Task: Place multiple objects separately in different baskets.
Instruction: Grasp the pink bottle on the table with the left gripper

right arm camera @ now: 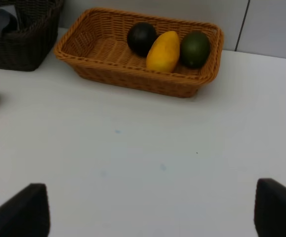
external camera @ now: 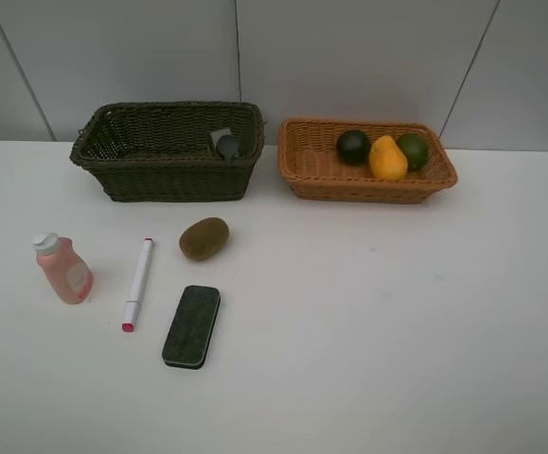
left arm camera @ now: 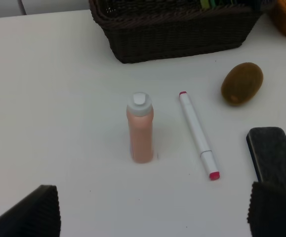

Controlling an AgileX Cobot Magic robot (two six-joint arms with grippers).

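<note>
Left tool (left arm camera: pixel 152 212) stands wide, its two dark ribbed fingers at the lower corners of its own wrist view with nothing between them. Right tool (right arm camera: pixel 150 210) is spread just as wide over bare white counter (right arm camera: pixel 147 148), also empty. Only the wrist views show the tools.

The high view alone takes in the whole layout. A dark basket (external camera: pixel 169 175) and an orange basket (external camera: pixel 349 186) sit side by side at the back of the counter, near each other but apart. In front of the dark one, four things lie on the counter, none touching: pink bottle (external camera: pixel 63 270), marker (external camera: pixel 138 282), kiwi (external camera: pixel 203 237) and eraser (external camera: pixel 191 326).

The left wrist view gives the closer look. The pink bottle stands upright with a white cap. The marker, white with a pink tip at each end, lies just beside it. The kiwi is brown and oval. The eraser is dark and flat, and one finger partly covers it.

The right wrist view shows the orange basket best: a dark mangosteen (right arm camera: pixel 142 38), a yellow mango (right arm camera: pixel 163 51) and a green lime (right arm camera: pixel 195 48) lie in a row at one end, the mango pressed between the other two. A grey bottle (external camera: pixel 227 145) lies inside the dark basket, at the end nearer the orange one.
</note>
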